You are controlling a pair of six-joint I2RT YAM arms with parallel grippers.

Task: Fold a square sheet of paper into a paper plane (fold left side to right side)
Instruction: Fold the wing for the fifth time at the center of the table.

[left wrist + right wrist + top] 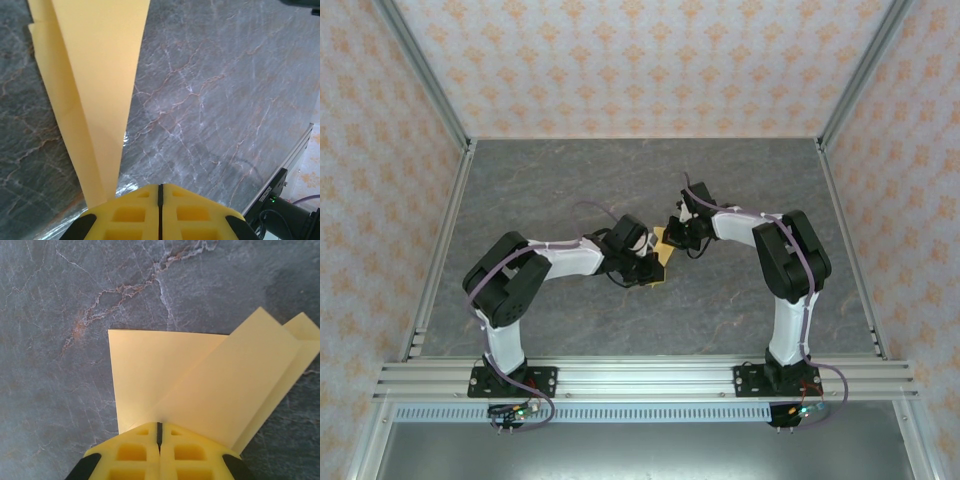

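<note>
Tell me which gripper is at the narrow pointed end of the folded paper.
The left gripper: the paper tapers to a point right at its closed fingertips. The right gripper sits at a broad, layered part instead.

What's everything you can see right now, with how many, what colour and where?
folded paper: one, yellow-orange, mid-table between the two hands, creased into overlapping layers
tabletop: one, grey marbled, under everything
walls: three, pale with an orange pattern, left, back and right of the table
frame rails: several, silver, along the near edge and up the corners
arms: two, white and black, left arm and right arm bolted at the near edge
left hand: one, yellow fingers, closed, by the paper's narrow end
right hand: one, yellow fingers, closed, at the paper's edge
</note>
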